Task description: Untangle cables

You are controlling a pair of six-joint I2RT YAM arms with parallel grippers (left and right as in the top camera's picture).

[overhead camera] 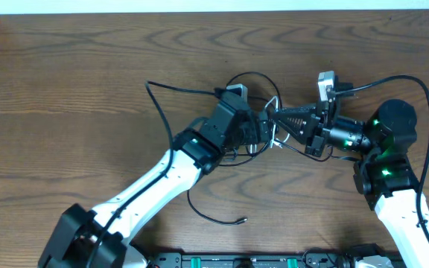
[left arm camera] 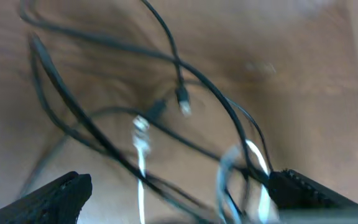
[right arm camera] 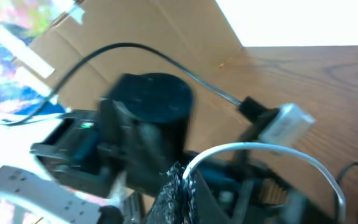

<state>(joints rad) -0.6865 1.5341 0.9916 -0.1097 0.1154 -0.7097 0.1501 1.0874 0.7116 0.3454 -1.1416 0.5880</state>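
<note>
Overhead view: the tangle of thin black flexible cables (overhead camera: 187, 90) lies at the middle of the brown wood-grain counter (overhead camera: 73, 67), between the two arms, with one loose plug end (overhead camera: 243, 220) trailing toward the near edge. A thin white cable (right arm camera: 260, 145) runs through the knot. The right claw (right arm camera: 180, 183) is pressed together, and the white loop arches out from its tips, apparently pinched there. The left claw (left arm camera: 179, 186) stands wide apart over the strands, gripping nothing
</note>
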